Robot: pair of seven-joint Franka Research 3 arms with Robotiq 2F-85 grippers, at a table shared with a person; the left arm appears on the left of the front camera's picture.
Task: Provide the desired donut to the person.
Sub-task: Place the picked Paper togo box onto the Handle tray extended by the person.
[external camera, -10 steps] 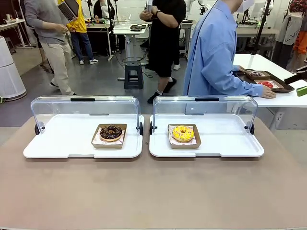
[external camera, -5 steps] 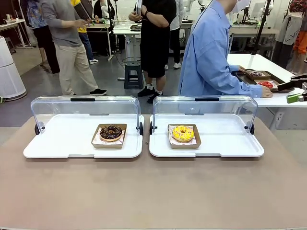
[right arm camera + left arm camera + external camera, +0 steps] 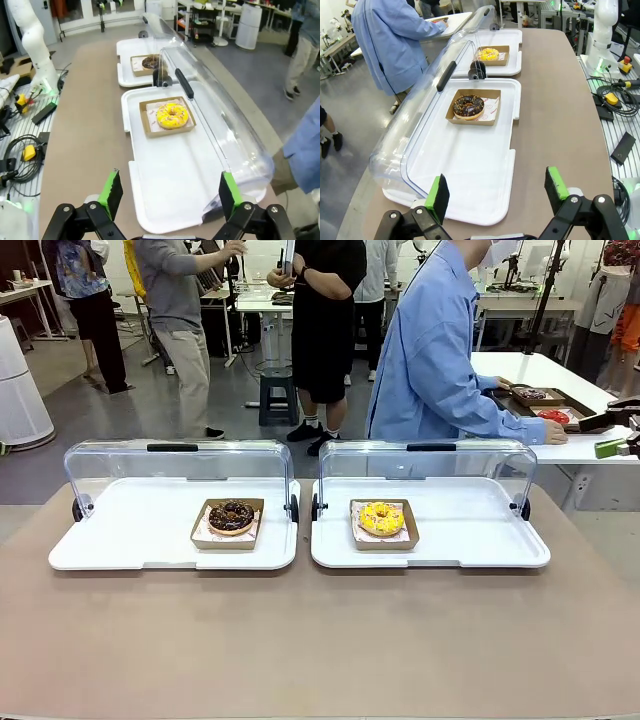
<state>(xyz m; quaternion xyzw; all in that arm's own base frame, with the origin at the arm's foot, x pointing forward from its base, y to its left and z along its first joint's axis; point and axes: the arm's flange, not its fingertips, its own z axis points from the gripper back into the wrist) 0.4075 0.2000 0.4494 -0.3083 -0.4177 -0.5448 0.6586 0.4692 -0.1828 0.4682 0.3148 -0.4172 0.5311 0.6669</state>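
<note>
The left gripper and the right gripper are held with jaws wide apart, empty, touching nothing, each raised off to the outer side of a white tray. Beyond them, the chocolate donut and the yellow donut are seen in cardboard trays under raised clear lids. Farthest off, the person is turned toward a side table, so no choice is indicated; the wrong donut could be picked, or a lid struck.
</note>
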